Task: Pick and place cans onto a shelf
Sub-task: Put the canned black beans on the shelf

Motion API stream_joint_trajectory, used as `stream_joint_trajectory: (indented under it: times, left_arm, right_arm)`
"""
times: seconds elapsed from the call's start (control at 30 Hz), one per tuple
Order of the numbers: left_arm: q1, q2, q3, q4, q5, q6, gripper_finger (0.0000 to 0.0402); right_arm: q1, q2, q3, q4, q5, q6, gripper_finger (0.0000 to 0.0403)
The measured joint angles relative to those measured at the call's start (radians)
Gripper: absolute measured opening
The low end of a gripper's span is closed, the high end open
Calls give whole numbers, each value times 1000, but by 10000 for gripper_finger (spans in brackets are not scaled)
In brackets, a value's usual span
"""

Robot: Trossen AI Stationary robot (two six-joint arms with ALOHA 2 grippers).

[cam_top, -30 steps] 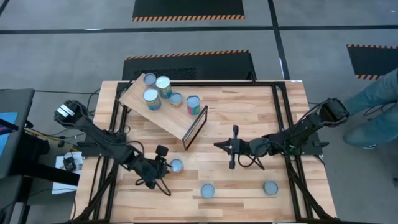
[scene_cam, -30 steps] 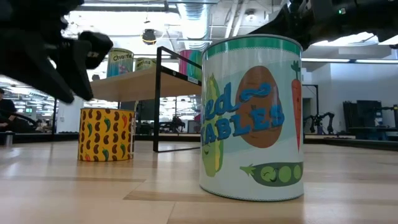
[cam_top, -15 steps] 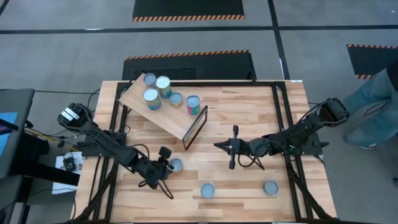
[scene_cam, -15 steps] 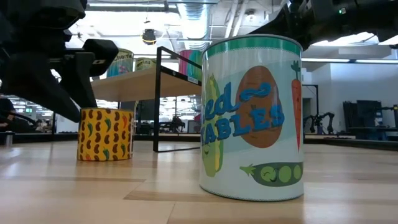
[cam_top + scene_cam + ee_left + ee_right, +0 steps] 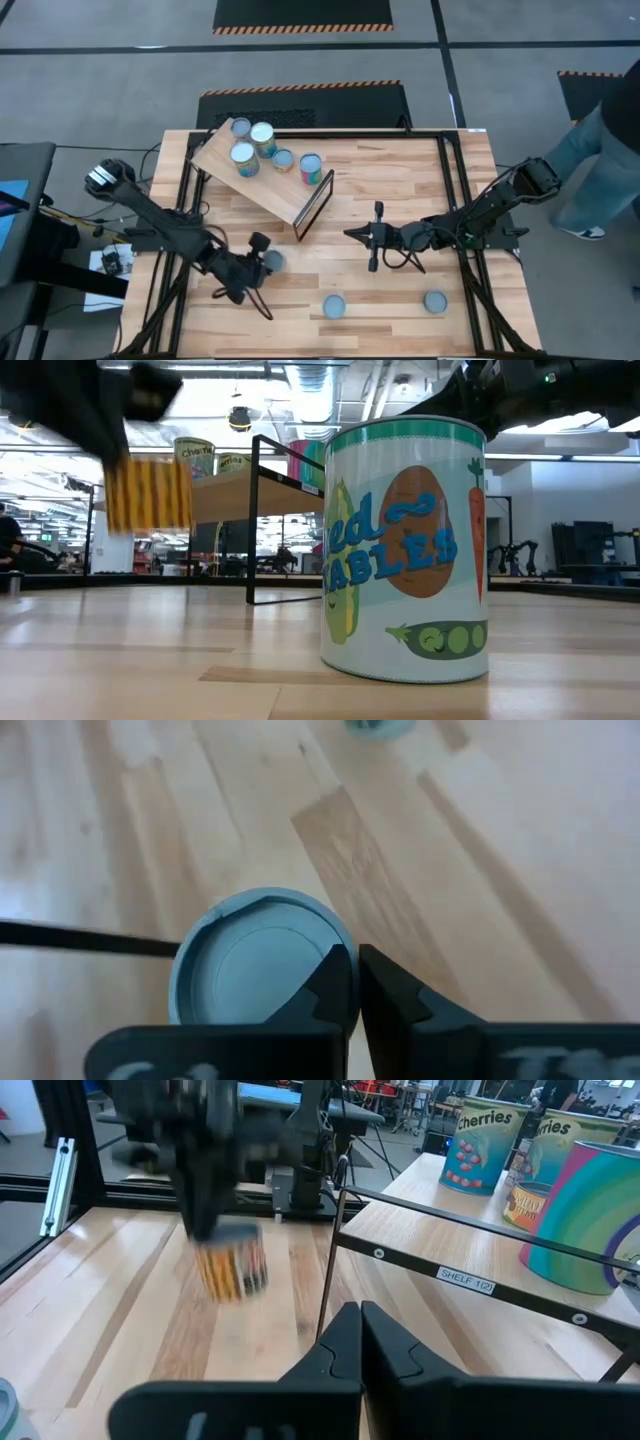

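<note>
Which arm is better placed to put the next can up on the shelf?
Left. Its pincer already holds the yellow can off the table, near the shelf. The right pincer is empty at mid-table.

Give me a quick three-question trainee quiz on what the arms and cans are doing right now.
1. True or false: the left gripper holds the yellow can lifted clear of the table.
2. How many cans stand on the table, away from the shelf? A one, B two, C four.
3. Fill in: the right gripper, over the table's middle, is ___ and holds nothing.
Key: 1 true; 2 B; 3 shut.
</note>
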Motion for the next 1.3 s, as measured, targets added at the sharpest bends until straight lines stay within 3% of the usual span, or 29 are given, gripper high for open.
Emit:
stream_joint_trajectory:
  times: [0.13,0.33,0.47,0.57,0.8,1.03,1.3]
  left_arm:
    - [-7,-136,154,-239,-40,-106,1]
    - [8,-308,399,-582,-280,-283,1]
    - [62,-378,529,-780,-434,-364,0]
    - [148,-410,596,-879,-473,-384,0]
    - [428,-433,645,-952,-468,-274,0]
    - [672,-436,645,-947,-297,-113,0]
    - [824,-526,547,-879,-146,-33,0]
  right_arm:
    - [0,0,0,0,-1,0,12]
    - [0,0,0,0,-2,5,12]
    - [0,0,0,0,-2,6,12]
    - [0,0,0,0,-2,8,13]
    - [0,0,0,0,-2,10,12]
    - [0,0,0,0,-4,16,12]
    - [0,0,0,0,-33,18,12]
